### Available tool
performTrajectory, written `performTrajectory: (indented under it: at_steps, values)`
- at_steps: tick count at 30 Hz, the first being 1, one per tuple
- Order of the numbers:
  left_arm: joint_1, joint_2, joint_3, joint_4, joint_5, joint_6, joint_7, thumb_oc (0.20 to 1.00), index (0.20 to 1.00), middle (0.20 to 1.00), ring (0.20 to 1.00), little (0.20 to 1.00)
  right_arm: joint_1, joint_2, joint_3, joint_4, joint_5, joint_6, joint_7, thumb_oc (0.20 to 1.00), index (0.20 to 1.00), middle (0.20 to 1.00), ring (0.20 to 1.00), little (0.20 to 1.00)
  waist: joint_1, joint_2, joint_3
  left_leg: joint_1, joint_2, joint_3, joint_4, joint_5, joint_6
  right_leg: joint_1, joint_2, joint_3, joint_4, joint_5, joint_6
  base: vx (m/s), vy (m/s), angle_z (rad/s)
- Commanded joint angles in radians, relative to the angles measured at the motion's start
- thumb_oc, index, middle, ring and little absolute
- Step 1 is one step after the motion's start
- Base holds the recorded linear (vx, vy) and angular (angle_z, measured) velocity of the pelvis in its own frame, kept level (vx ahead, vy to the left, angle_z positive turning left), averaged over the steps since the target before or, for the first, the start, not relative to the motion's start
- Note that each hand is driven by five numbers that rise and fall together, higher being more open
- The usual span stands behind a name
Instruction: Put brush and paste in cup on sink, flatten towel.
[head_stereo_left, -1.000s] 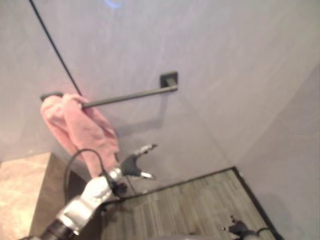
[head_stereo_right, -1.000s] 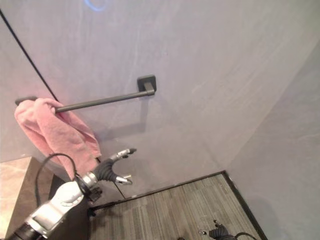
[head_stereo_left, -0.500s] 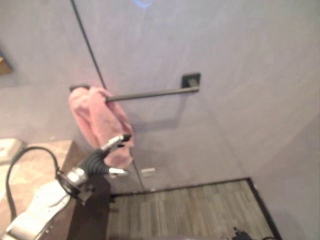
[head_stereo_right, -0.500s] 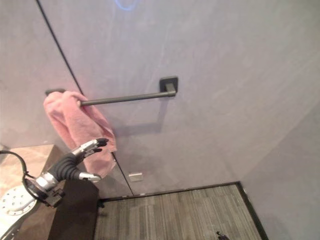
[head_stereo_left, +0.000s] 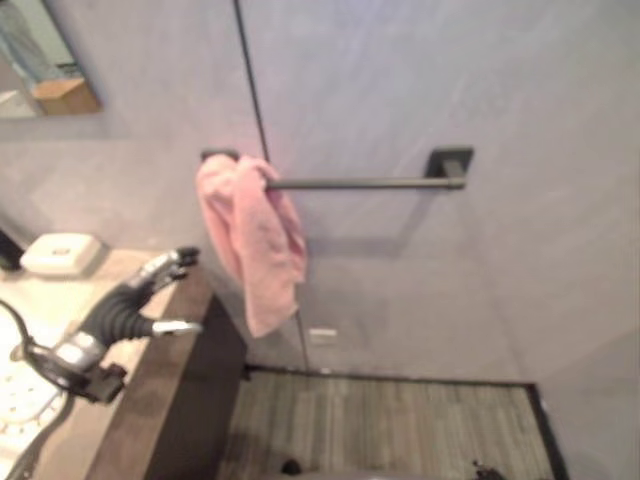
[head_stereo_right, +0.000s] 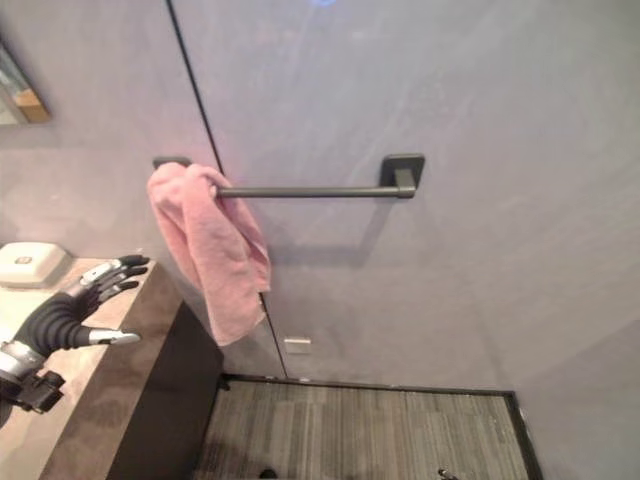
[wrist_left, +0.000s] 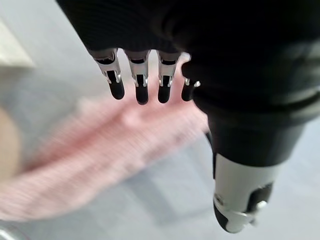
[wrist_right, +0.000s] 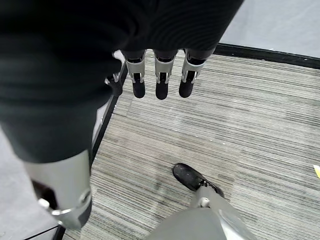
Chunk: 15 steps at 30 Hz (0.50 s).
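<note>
On the wall: a dark towel bar (head_stereo_right: 310, 191) runs level, one end in a square mount (head_stereo_right: 403, 170), the other end covered by the towel.
Towel: pink towel (head_stereo_right: 210, 245) hangs bunched over the bar's end farthest from the mount, its folds gathered into a narrow drape that falls well below the bar; it is not spread flat.
Wall seam: a thin dark line (head_stereo_right: 190, 80) runs down the grey wall just behind the towel's end of the bar.
Counter: a stone-topped counter (head_stereo_right: 110, 380) with a dark side panel stands below the towel, on the side of the bar away from the mount.
Soap dish: a small white dish-like object (head_stereo_right: 28, 264) sits on the counter against the wall, farther from the bar than the towel.
Mirror: the corner of a mirror (head_stereo_left: 45, 55) hangs above the counter, higher than the bar.
Left hand: the left hand (head_stereo_right: 95, 295) is raised over the counter's edge, below the bar and near the towel but apart from it; its fingers (wrist_left: 141, 90) are straight and spread, thumb out to the side, holding nothing. Its wrist view shows the towel as a pink blur beyond the fingertips.
Right hand: the right hand (wrist_right: 157, 75) hangs low over the striped grey floor (wrist_right: 250, 125), fingers straight and empty.
Floor: the striped floor meets the wall at a dark skirting (head_stereo_right: 380, 385) below the bar.
Brush, paste, cup: cannot tell where they lie.
</note>
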Motion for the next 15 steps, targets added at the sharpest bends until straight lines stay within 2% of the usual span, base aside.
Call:
performTrajectory:
  at_steps: [1, 8, 15]
  values:
    - [-0.022, 0.022, 0.105, 0.018, 0.051, -0.054, 0.063, 1.0, 1.0, 1.0, 1.0, 1.0, -0.055, -0.014, 0.008, 0.021, -0.019, -0.018, -0.01, 1.0, 1.0, 1.0, 1.0, 1.0, 0.024, -0.051, 0.028, -0.007, -0.01, -0.026, 0.014, -0.027, 0.003, -0.028, -0.091, 0.009, 0.022, 0.117, 0.075, 0.0, 0.012, 0.19]
    - [-0.095, -0.031, 0.076, 0.153, 0.117, -0.055, 0.11, 1.0, 1.0, 1.0, 1.0, 1.0, -0.04, -0.013, -0.009, 0.002, -0.002, -0.016, -0.018, 1.0, 1.0, 1.0, 1.0, 1.0, 0.027, -0.055, 0.036, -0.038, -0.022, -0.056, 0.014, -0.018, 0.003, -0.027, -0.102, -0.031, 0.018, 0.119, 0.076, 0.0, 0.012, 0.2]
    - [-0.188, -0.036, 0.022, 0.211, 0.172, -0.051, 0.138, 1.0, 1.0, 1.0, 1.0, 1.0, -0.038, -0.013, -0.005, -0.013, 0.001, -0.016, -0.023, 1.0, 1.0, 1.0, 1.0, 1.0, 0.007, -0.054, 0.039, -0.055, -0.025, -0.052, 0.014, -0.017, 0.003, -0.042, -0.106, -0.03, 0.018, 0.124, 0.077, 0.01, 0.011, 0.1]
